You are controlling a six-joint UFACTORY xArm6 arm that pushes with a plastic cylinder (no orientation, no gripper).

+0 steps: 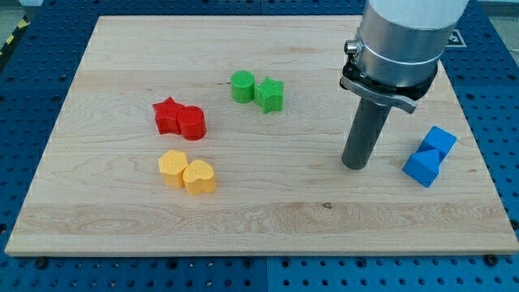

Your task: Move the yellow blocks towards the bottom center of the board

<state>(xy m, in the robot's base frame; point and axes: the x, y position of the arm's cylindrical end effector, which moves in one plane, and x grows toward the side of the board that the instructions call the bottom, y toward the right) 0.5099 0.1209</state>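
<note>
Two yellow blocks lie touching at the view's lower left: a yellow hexagon-like block and a yellow heart block to its right. My tip rests on the board far to their right, at about the same height in the view. It touches no block. The nearest blocks to my tip are the blue ones on its right.
A red star and a red cylinder touch above the yellow pair. A green cylinder and a green star sit at top centre. Two blue blocks lie near the wooden board's right edge.
</note>
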